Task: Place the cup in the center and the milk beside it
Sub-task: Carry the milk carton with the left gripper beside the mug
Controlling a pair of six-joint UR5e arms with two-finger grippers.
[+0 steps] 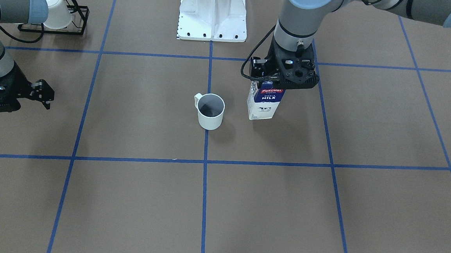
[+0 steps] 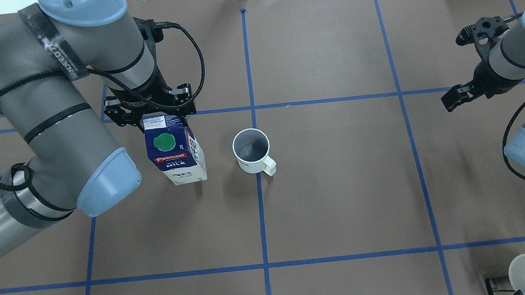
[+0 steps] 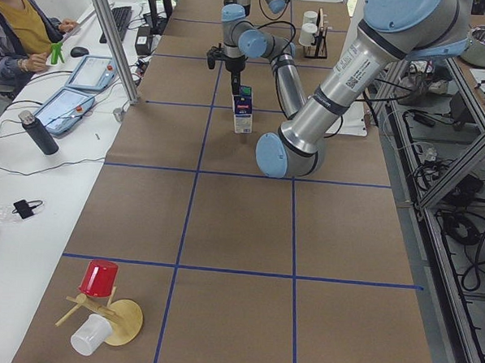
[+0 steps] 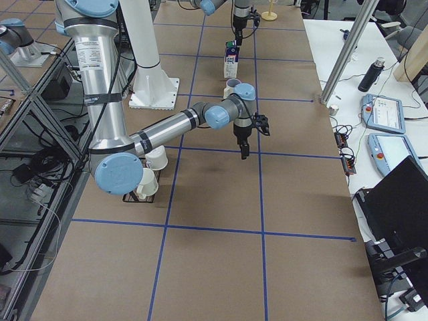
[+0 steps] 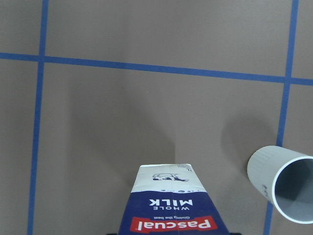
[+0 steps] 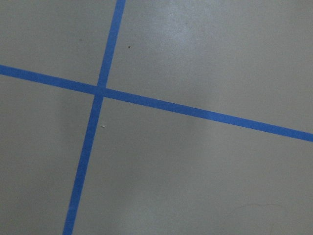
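Observation:
The milk [image 2: 174, 156], a navy and white carton with a green cap, is held in the air left of the cup [image 2: 252, 151] with a gap between them. My left gripper [image 2: 161, 121] is over the carton and shut on the sides of its upper part. The front view shows the carton [image 1: 265, 103] slightly tilted, its base off the table. The cup [image 1: 210, 112], white with a grey inside, stands upright on the blue centre line, its handle towards me. The left wrist view shows the carton [image 5: 171, 205] and the cup [image 5: 286, 188]. My right gripper [image 2: 452, 97] is open and empty, far right.
A black wire rack with a white cup on its side [image 1: 56, 10] sits at the table's near right corner. The white robot base plate [image 1: 212, 16] is at the near edge, in the middle. Blue tape lines grid the brown table [image 2: 344, 197].

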